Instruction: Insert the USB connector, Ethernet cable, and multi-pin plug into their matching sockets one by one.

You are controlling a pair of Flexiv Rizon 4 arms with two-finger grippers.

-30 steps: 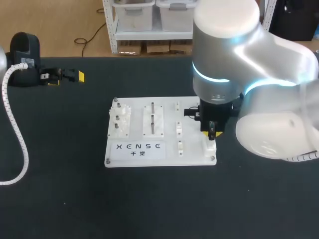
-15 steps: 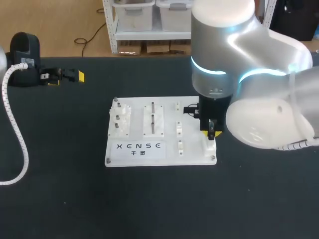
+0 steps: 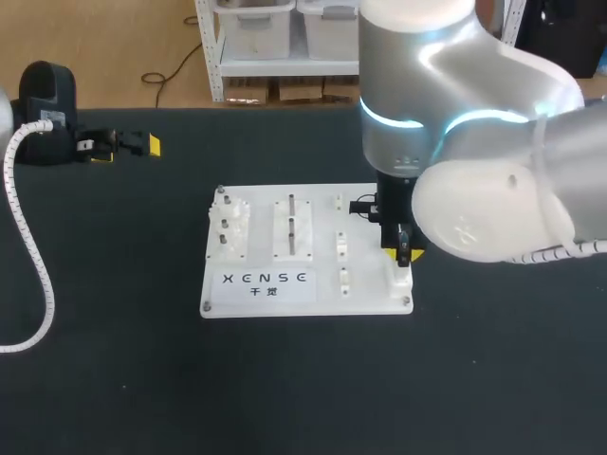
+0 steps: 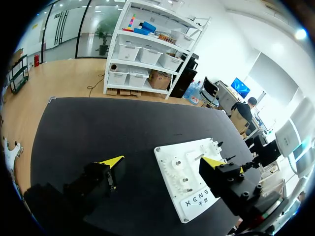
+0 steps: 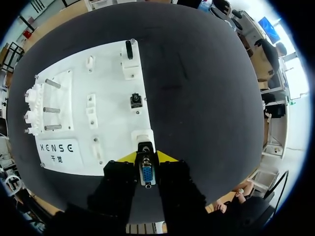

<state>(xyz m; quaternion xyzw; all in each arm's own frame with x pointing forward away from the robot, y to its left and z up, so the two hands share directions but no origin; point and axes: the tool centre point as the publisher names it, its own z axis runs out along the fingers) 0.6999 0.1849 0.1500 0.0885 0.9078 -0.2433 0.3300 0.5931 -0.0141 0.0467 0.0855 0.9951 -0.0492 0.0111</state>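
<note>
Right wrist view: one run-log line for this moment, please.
right gripper: shut on multi-pin plug | plug: at white socket, seating unclear | board: flat on table | left gripper: open, empty

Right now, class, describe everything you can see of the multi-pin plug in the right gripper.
The multi-pin plug is small, showing a blue face framed in silvery metal toward the wrist camera. The right gripper is shut on it, one yellow-tipped finger at each side. It is held over a white socket block at a corner of the white board; whether they touch cannot be told.
</note>
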